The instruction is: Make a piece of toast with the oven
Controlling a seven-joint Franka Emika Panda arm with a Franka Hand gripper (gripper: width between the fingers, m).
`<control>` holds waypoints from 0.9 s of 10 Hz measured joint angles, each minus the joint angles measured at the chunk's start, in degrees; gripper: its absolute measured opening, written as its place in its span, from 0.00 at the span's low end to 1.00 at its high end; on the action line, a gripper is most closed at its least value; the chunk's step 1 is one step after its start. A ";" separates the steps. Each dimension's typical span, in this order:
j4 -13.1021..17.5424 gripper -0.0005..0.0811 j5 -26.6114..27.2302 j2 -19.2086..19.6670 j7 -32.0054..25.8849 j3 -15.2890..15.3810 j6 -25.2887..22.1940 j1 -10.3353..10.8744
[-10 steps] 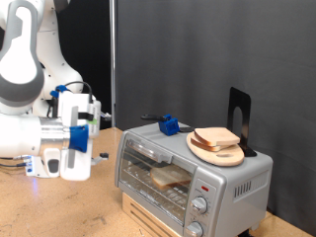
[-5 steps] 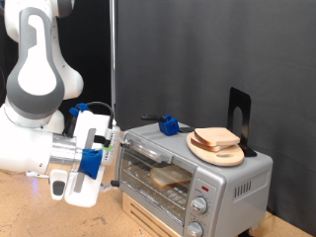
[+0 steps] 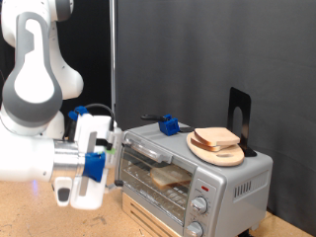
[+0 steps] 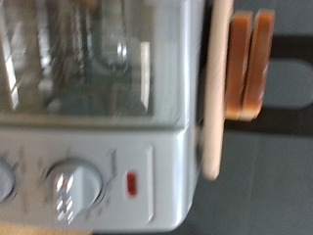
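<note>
The silver oven stands on a wooden box at the exterior view's middle right, with its glass door shut and two round knobs at its front right. Two pale pieces of toast with brown crusts lie stacked on a round wooden plate on top of the oven. A tan flat thing shows through the glass on the rack. My gripper is just left of the oven door, level with it. The wrist view shows the oven front, a knob, the red mark and the toast; the fingers are out of view there.
A blue object lies on the oven top at the back. A black stand rises behind the plate. A dark curtain fills the background. A thin vertical pole stands behind the arm. The wooden table stretches to the left.
The arm has swung from the exterior view's left towards the oven, bringing the gripper lower and close to the left side of the oven door. The toast and plate have not moved.
</note>
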 joint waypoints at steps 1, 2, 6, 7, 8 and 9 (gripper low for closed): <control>1.76 1.00 0.91 1.86 -0.96 0.33 2.56 0.42; 3.56 1.00 1.28 3.63 -2.31 0.58 4.98 0.91; 10.64 1.00 5.44 10.63 -2.79 1.50 14.63 2.99; 10.65 1.00 4.22 10.62 -2.62 1.45 12.16 2.69; 11.11 1.00 2.30 10.81 -2.61 1.40 7.91 2.13; 12.72 1.00 0.16 11.68 -2.60 1.38 4.03 1.67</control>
